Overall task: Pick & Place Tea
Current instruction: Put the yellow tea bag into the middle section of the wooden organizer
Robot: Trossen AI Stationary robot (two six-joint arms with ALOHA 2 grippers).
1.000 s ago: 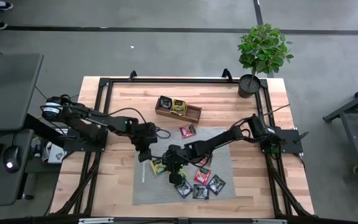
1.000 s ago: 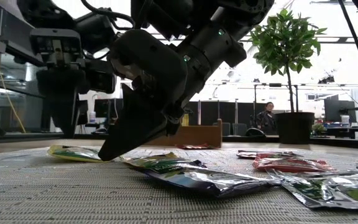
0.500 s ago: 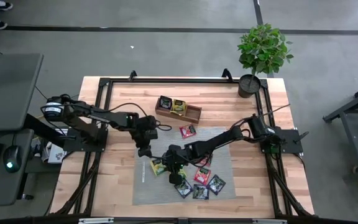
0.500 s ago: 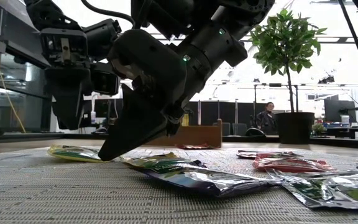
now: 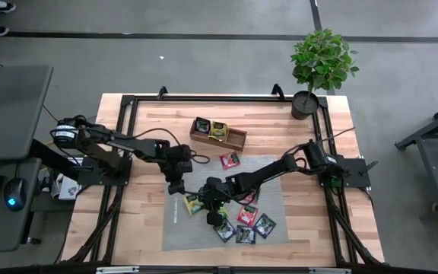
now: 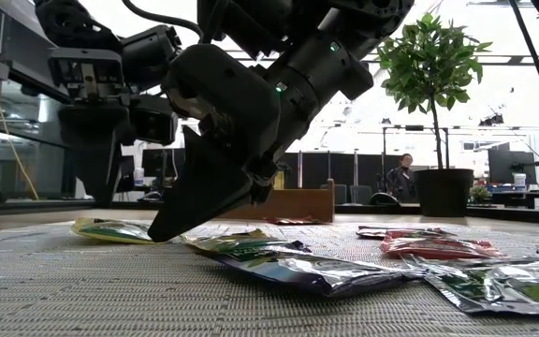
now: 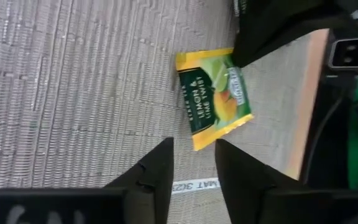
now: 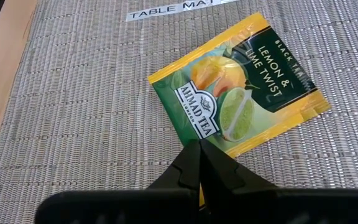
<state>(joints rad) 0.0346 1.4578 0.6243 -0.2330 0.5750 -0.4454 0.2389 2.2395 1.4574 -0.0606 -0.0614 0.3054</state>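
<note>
Because the yellow-green sachet (image 8: 236, 93) lies flat on the mat (image 5: 175, 232), I read my right jaws (image 8: 199, 151) as set low and steep on purpose: the two tips are pressed together with no gap, resting at the sachet's near edge, and I see nothing pinched between them. From the low camera the right jaws (image 6: 171, 225) come down as a wedge whose point meets the mat just beside that sachet (image 6: 110, 229), which suits sliding under or nudging a thin packet that offers no edge to grip from above.

My left jaws (image 7: 192, 163) hang above the same sachet (image 7: 213, 99), parted by a narrow gap and holding nothing, with the mat's label strip showing through the gap. I judge the left arm is positioned to take the packet once its edge is lifted.

Overhead, both grippers meet near the mat's left part, the left (image 5: 176, 185) just above the right (image 5: 201, 200). More sachets (image 5: 245, 224) lie clustered on the mat's lower right, one red sachet (image 5: 229, 160) sits alone on the mat's top edge near the tray (image 5: 237, 140), and two sachets already sit in the tray's left compartments, so most of the sorting is still to do.
</note>
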